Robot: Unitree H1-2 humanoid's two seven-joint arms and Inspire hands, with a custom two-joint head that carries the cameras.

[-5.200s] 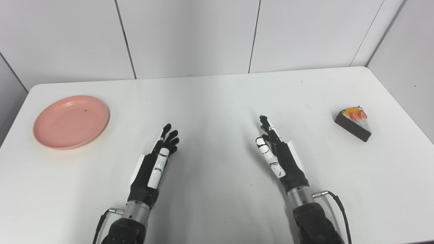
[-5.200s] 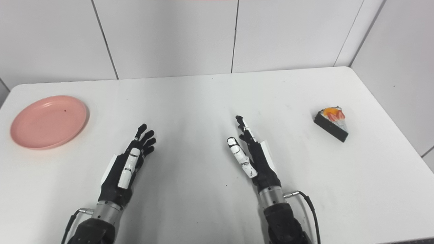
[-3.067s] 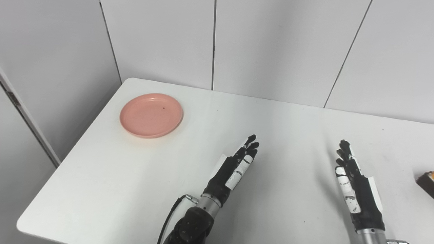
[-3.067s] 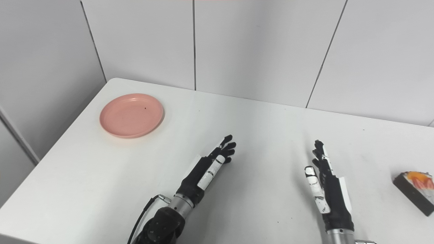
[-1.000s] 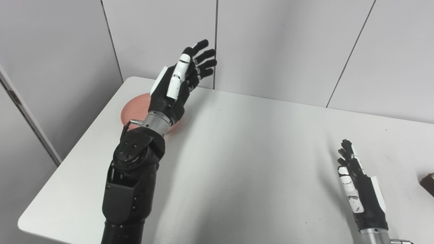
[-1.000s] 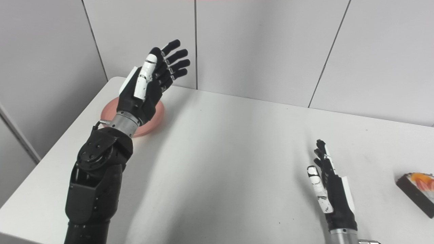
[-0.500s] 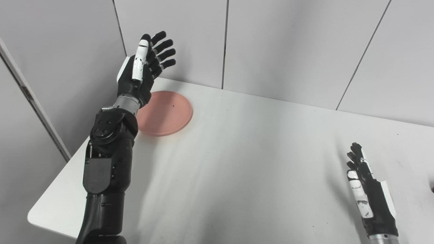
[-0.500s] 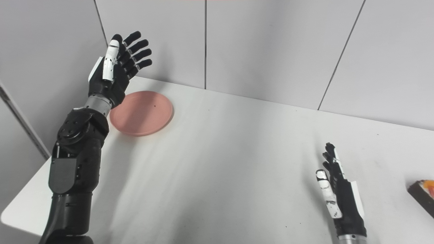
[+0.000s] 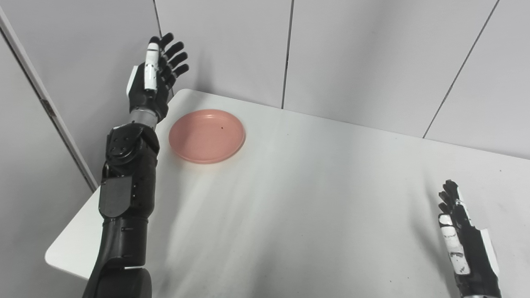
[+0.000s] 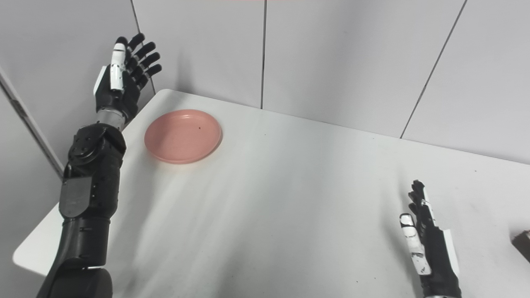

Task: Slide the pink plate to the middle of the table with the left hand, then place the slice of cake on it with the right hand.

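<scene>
Grey wall panels (image 9: 232, 45) stand behind one white table (image 9: 314, 198). One pink plate (image 9: 206, 135) lies flat near the table's far left corner. Just beside it, raised off the table against the wall, the left hand (image 9: 151, 82) is held up with its fingers partly curled, holding nothing and not touching the plate. Well apart, at the near right, the right hand (image 10: 428, 244) sits low over the table, fingers straight and empty. One dark corner of the slice of cake (image 10: 522, 244) peeks in at the right edge.
</scene>
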